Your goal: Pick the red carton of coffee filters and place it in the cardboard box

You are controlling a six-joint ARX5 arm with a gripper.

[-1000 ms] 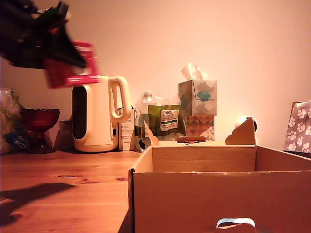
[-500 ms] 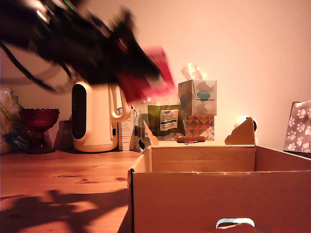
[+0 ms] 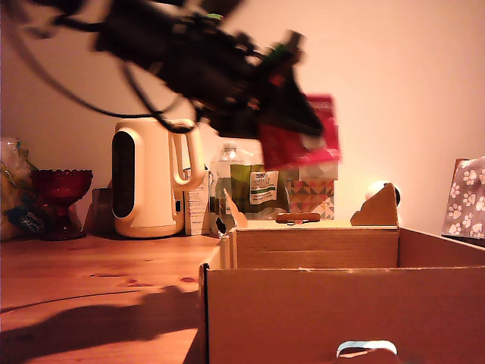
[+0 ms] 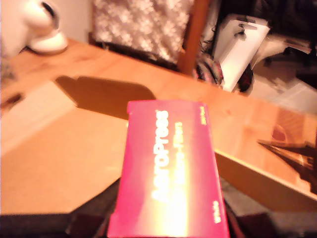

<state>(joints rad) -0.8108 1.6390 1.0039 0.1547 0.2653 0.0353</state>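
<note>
Your exterior view, left to right: red goblet (image 3: 61, 187) and cream kettle (image 3: 154, 178) on bench (image 3: 91, 284), well apart from arm. Your arm (image 3: 182, 57) reaches in from upper left, blurred. Jaws (image 3: 299, 125) clamped on red carton (image 3: 303, 140), held in air above far edge of cardboard box (image 3: 341, 303), not touching it. Tissue boxes (image 3: 311, 193) behind carton. Wrist view: carton (image 4: 171, 171) over box flap (image 4: 59, 148), "AeroPress" lettering legible.

We've got the carton (image 4: 168, 171) filling the wrist view, "AeroPress" lettering facing the camera. Under it: open box (image 4: 59, 163), flap (image 4: 106, 96) upright. Counter (image 4: 247, 119) beyond. Fingers visible at bottom edge, blurry.
</note>
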